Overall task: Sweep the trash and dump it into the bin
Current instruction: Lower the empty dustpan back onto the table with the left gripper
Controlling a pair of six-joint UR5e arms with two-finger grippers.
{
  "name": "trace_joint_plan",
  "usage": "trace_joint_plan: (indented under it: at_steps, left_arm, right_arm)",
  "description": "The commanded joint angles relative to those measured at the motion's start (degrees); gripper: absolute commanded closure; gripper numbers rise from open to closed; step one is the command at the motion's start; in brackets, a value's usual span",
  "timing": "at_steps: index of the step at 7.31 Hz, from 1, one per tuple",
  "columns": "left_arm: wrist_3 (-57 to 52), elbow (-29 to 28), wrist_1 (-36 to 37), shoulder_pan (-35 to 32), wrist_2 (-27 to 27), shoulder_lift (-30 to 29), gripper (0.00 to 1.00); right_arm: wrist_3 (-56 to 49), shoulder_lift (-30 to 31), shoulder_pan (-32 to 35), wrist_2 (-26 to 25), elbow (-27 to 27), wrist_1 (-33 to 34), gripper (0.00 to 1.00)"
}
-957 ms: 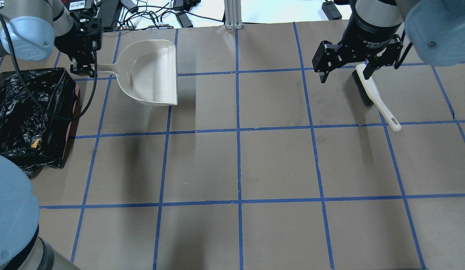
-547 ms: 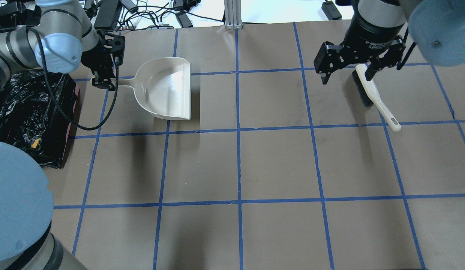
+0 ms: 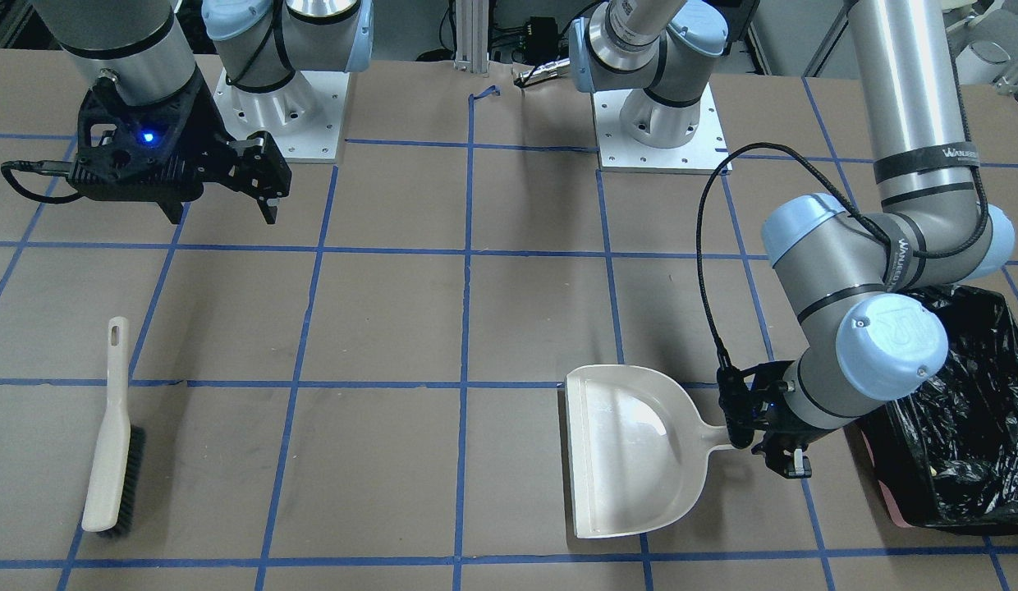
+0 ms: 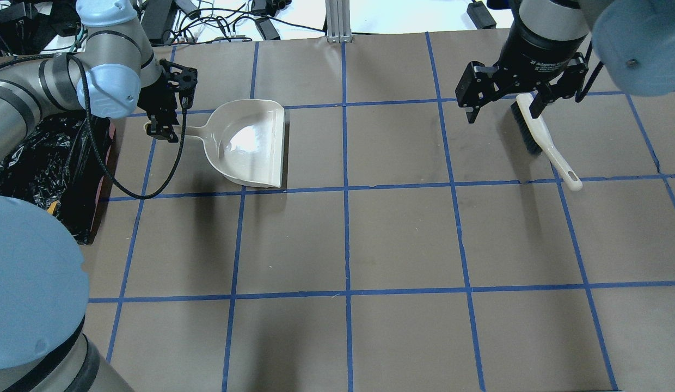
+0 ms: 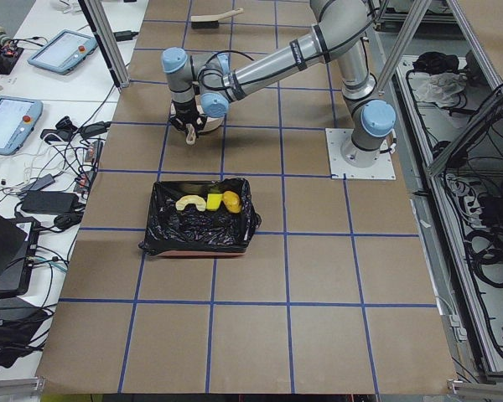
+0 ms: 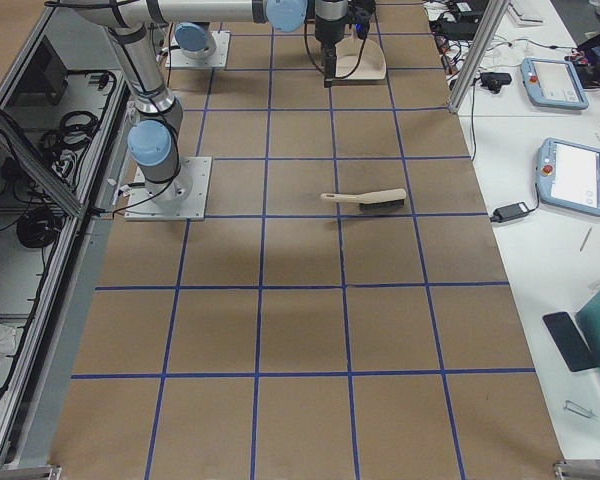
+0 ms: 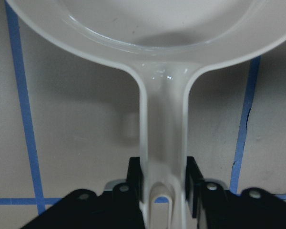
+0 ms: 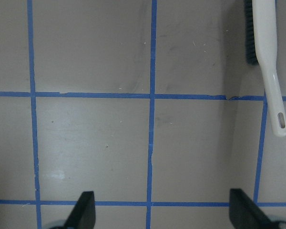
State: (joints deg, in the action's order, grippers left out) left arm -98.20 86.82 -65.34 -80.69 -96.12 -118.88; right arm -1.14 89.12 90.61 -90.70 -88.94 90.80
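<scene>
Three yellow trash pieces (image 5: 213, 201) lie in the black-bagged rectangular bin (image 5: 189, 233); beige plastic dustpan (image 4: 250, 144) near it, white bristle brush (image 4: 540, 133) well apart.

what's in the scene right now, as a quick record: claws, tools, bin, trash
left claw: shut on the dustpan's handle
right claw: open, empty, above the table near the brush
dustpan: empty, mouth facing away from the bin
brush: lying on the table, not held
bin: lined with a black bag
trash: three pieces, all inside the bin

Glossy plastic dustpan (image 4: 250, 144); bin (image 3: 960, 443) w/ crinkly shiny liner.
</scene>
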Motion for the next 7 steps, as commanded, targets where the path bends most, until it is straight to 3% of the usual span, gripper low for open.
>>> trace_joint_plan:
  at_steps: [1,7]
  left_arm:
    - [-0.50,0.28,0.56,0.27,-0.12,-0.03,0.97]
    - [-0.32,1.16,1.70,0.44,-0.03,-0.47,0.87]
  right_arm:
    - [0.00,0.00,0.00,0.00,0.00,-0.01,0.00]
    - [0.00,0.08,0.00,0.00,-0.88,1.13,0.00]
